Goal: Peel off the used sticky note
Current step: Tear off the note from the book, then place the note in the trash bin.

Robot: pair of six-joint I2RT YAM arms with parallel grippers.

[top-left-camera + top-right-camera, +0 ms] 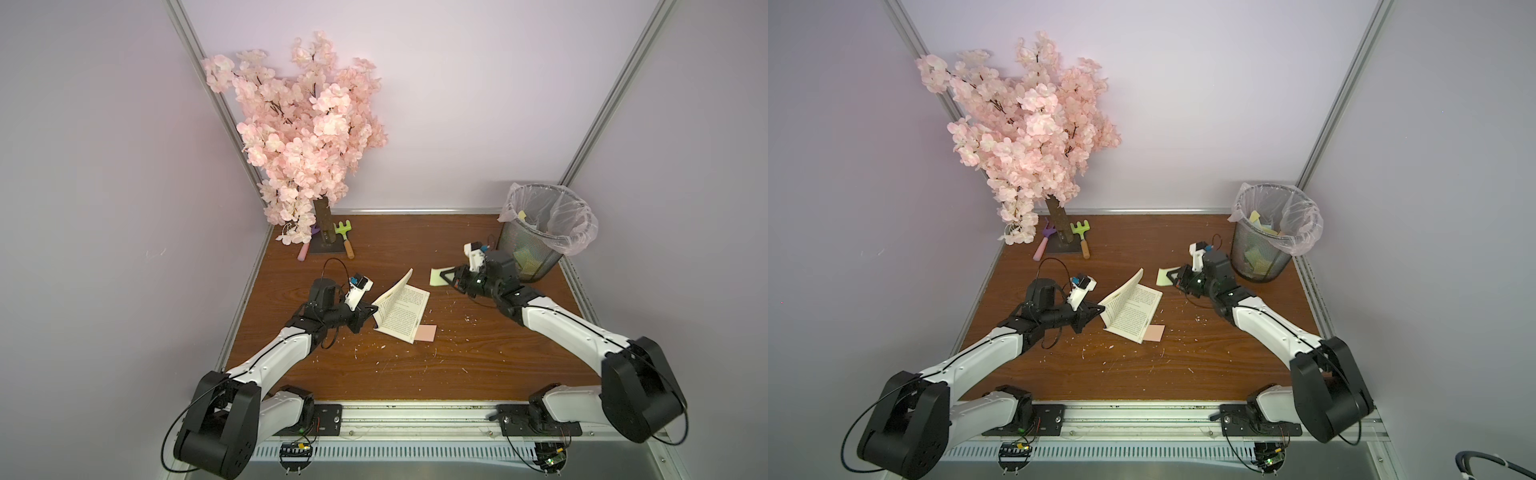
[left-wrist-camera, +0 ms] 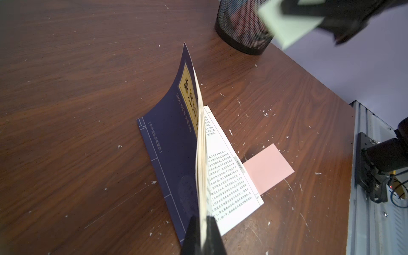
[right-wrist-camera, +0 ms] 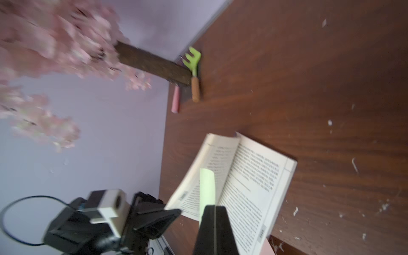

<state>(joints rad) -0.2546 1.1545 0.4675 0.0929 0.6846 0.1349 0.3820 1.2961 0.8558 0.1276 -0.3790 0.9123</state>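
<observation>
The right gripper [image 1: 448, 277] is pinching a pale green sticky note [image 1: 436, 276], with its jaws pressed flat together on one edge of the sheet. The rest of the sheet is sticking out ahead of the tips and is curling a little in the right wrist view. In both top views this note is hanging in the air apart from the book [image 1: 405, 311], which is lying further out beyond the tips. The mesh bin [image 1: 536, 245] is standing just behind this gripper's wrist, with paper scraps showing inside its liner.

The left gripper [image 2: 202, 223] is clamping a bundle of pages together with the dark blue cover. It is holding them raised on edge just ahead of its tips, while the remaining pages are lying flat on the table [image 1: 457, 365]. Beyond that flat page, ahead of the left gripper, a pink sticky note [image 2: 268, 169] is poking out from under the page edge and is resting on the wood
</observation>
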